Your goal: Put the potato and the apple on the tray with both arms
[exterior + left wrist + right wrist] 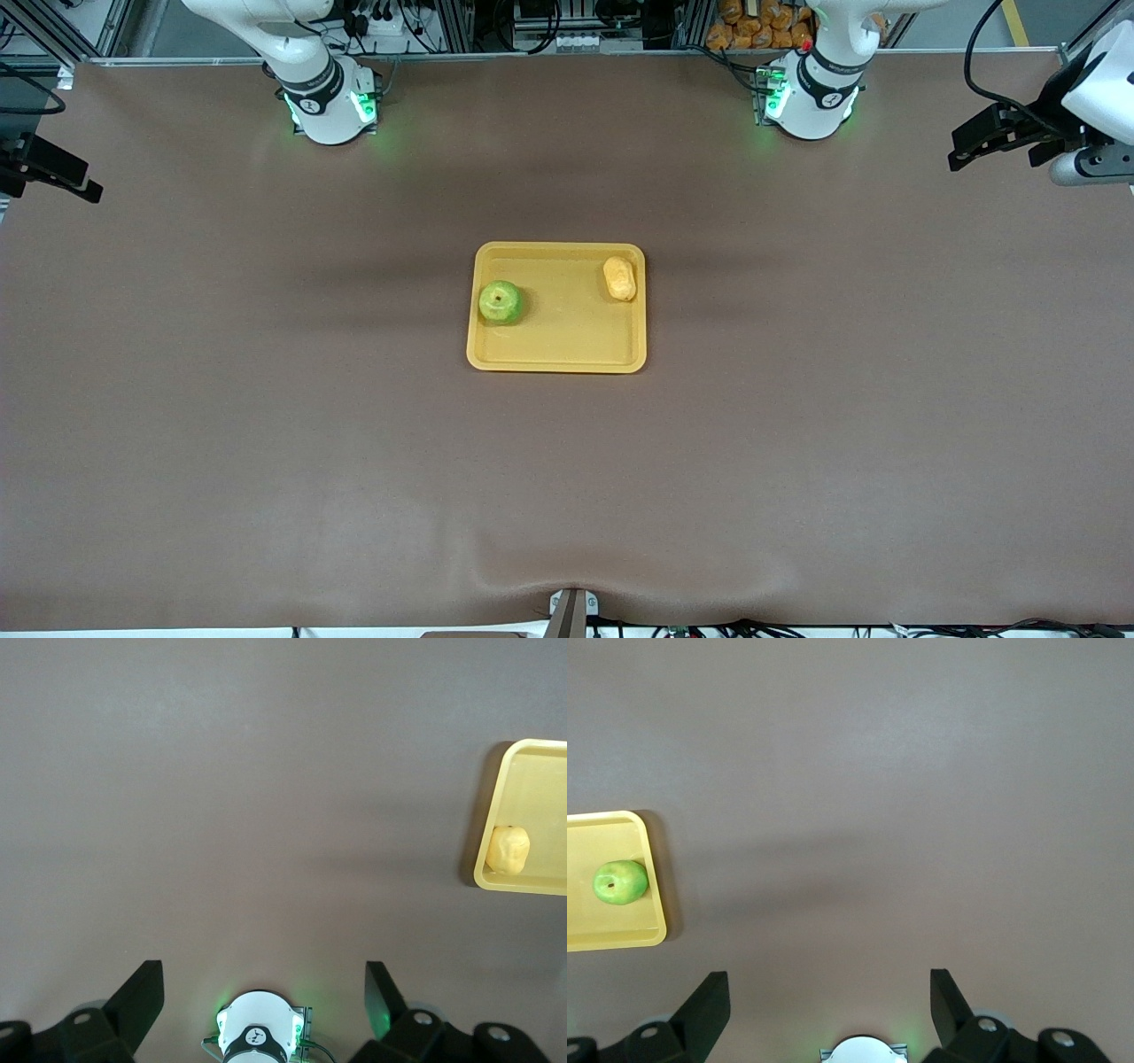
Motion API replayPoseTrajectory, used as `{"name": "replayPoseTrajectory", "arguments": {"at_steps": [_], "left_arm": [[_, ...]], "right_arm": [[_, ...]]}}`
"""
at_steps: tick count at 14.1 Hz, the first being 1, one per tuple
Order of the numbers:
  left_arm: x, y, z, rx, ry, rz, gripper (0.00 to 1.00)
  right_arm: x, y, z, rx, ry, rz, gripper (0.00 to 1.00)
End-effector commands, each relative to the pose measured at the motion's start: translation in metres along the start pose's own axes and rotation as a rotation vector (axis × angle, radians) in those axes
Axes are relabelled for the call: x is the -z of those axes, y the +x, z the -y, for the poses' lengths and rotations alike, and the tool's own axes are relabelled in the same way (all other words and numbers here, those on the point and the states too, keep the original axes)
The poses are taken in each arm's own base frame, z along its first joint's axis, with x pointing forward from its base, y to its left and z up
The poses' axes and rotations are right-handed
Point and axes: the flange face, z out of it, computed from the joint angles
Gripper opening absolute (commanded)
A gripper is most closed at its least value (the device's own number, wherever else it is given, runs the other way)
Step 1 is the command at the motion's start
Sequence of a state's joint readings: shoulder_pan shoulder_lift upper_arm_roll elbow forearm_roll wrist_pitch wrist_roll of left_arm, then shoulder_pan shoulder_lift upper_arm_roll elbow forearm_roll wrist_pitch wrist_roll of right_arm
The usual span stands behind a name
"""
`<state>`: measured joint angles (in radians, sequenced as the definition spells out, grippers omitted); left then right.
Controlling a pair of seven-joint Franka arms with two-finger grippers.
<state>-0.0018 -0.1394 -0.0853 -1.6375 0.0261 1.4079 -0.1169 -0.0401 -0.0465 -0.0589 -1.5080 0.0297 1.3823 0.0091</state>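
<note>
The yellow-orange tray (567, 350) lies in the middle of the table. The green apple (500, 302) rests on it at the side toward the right arm's end. The oblong potato (620, 277) lies on it in the corner toward the left arm's base. My left gripper (964, 149) hangs open and empty over the left arm's end of the table, well apart from the tray. My right gripper (81, 183) hangs open and empty over the right arm's end. The left wrist view shows the left gripper (264, 979), potato (509, 849) and tray (532, 771). The right wrist view shows the right gripper (829, 988), apple (620, 881) and tray (602, 935).
A brown mat (266, 443) covers the table. The green-lit arm bases (811, 97) (328, 106) stand along the edge farthest from the front camera. A small metal clamp (571, 611) sits at the edge nearest that camera. Orange packets (753, 22) are stacked off the table near the left arm's base.
</note>
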Motion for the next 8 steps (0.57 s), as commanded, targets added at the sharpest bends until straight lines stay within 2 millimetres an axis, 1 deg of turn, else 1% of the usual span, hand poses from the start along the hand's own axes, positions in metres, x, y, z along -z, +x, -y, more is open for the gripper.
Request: {"name": "replayPoseTrajectory", "arguments": {"at_steps": [1,8], "left_arm": [[0.0060,-0.0012,-0.0051,0.003,0.024,0.004,1.00],[0.0053,-0.0010,-0.0079,-0.002,0.024,0.006,1.00]], "right_arm": [[0.0062,-0.0003,-0.0033,0.004,-0.003,0.000,1.00],[0.0055,-0.0002,-0.0023,0.004,-0.001,0.002,1.00]]}}
